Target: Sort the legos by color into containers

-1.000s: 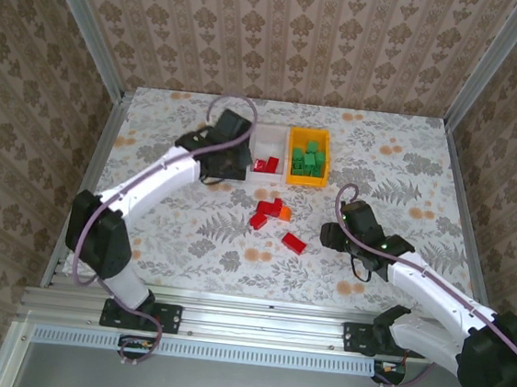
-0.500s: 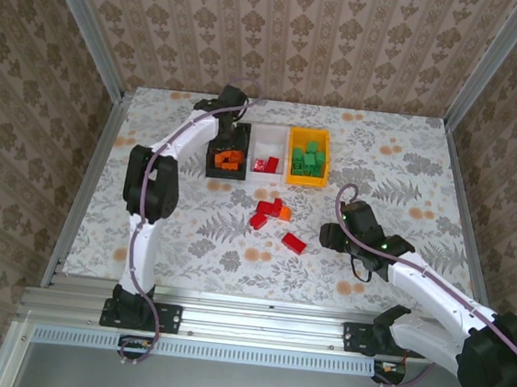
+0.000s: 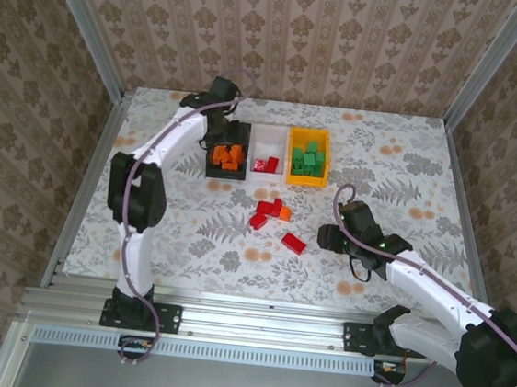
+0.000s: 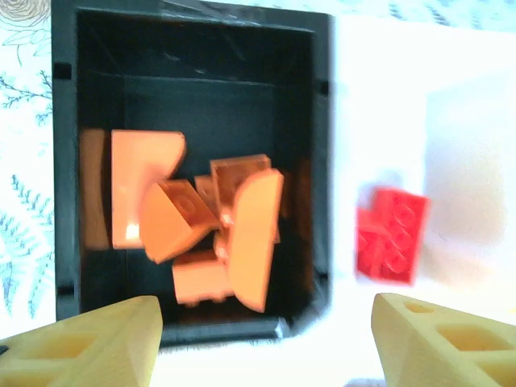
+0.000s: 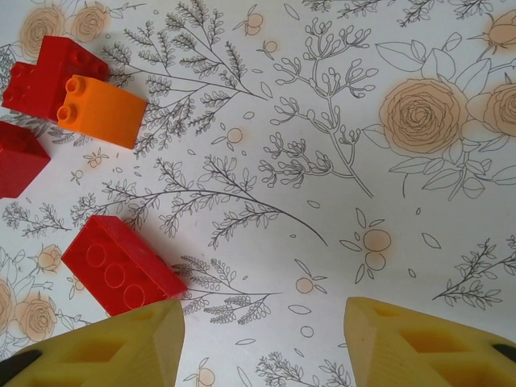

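Three bins stand in a row at the back of the table. The black bin holds several orange legos. The white bin holds red legos. The yellow bin holds green legos. Loose on the table are red legos, one orange lego and a single red lego. My left gripper hovers open at the black bin's edge, holding nothing. My right gripper is open just right of the single red lego.
The table has a floral cloth and is walled on three sides. A metal rail runs along the near edge. Bare cloth lies right of the yellow bin and left of the black one.
My left gripper has come lower over the black bin and opened wider. The right arm has hardly moved.
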